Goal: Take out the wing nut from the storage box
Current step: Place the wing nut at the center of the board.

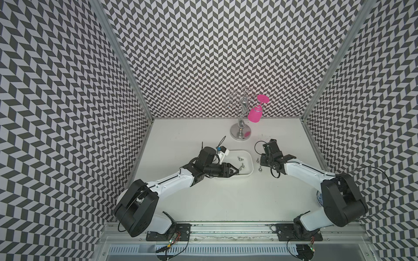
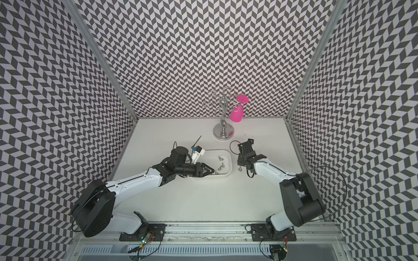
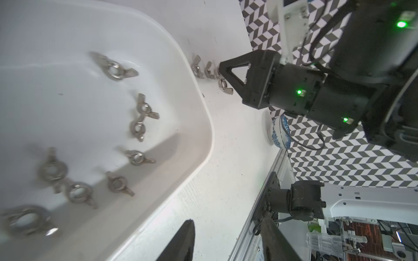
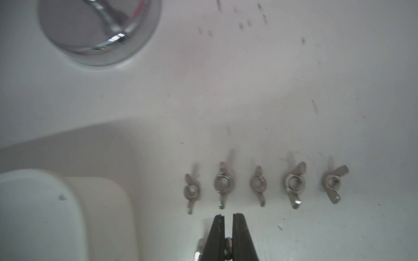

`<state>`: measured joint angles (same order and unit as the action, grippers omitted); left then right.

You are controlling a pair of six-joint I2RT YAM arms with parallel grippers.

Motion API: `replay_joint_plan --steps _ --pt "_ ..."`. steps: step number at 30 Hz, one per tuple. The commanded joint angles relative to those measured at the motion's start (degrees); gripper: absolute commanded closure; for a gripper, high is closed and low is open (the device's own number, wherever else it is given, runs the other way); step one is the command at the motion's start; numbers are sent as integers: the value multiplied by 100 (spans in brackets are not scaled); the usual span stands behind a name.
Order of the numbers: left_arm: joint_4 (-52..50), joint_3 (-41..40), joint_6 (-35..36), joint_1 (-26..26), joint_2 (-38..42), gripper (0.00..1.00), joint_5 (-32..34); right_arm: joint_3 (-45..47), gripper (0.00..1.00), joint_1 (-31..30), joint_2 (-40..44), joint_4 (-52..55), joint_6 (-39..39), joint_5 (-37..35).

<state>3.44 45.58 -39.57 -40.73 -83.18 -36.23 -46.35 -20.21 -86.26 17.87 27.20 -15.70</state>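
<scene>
quick look at this one. R gripper is pinched nearly shut on a wing nut. It's low by the table, just off the right side of the storage box, so the nut is outside the box. Nut sits a bit back from the tips. Its long axis looks crossways to the fingers, w/ one silver end poking out past a finger in the R wrist view. Can't tell which way its hole faces.

Just ahead of those tips is a row of 5 loose wing nuts on the table. All flat, holes up, wings running roughly along the finger direction, i.e. across the row. From above most of the row hides under the gripper.

L gripper is well up over the near-right part of the box, fingers clearly apart, nothing btw them.

Abt 8 box nuts lie flat inside, pointing every which way, a couple touching. Box's long side looks left-right across the table, but the L arm covers that end so not 100%.

At the back: chrome glass rack w/ a pink glass hung upside down. Blue-patterned bowl sits near the R arm's base. Small blue bit on the L wrist mount, too small to read.
</scene>
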Motion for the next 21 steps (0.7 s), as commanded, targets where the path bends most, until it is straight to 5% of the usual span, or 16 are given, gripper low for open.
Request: replay_joint_plan --steps 1,12,21 --pt "268 326 -69 -355 -339 49 177 165 100 202 110 -297 224 267" --pt "768 718 -385 -1050 -1242 49 230 504 100 268 -181 -705 156 542" --pt "573 956 -298 -1095 -1315 50 268 502 100 263 -404 -810 85 643"
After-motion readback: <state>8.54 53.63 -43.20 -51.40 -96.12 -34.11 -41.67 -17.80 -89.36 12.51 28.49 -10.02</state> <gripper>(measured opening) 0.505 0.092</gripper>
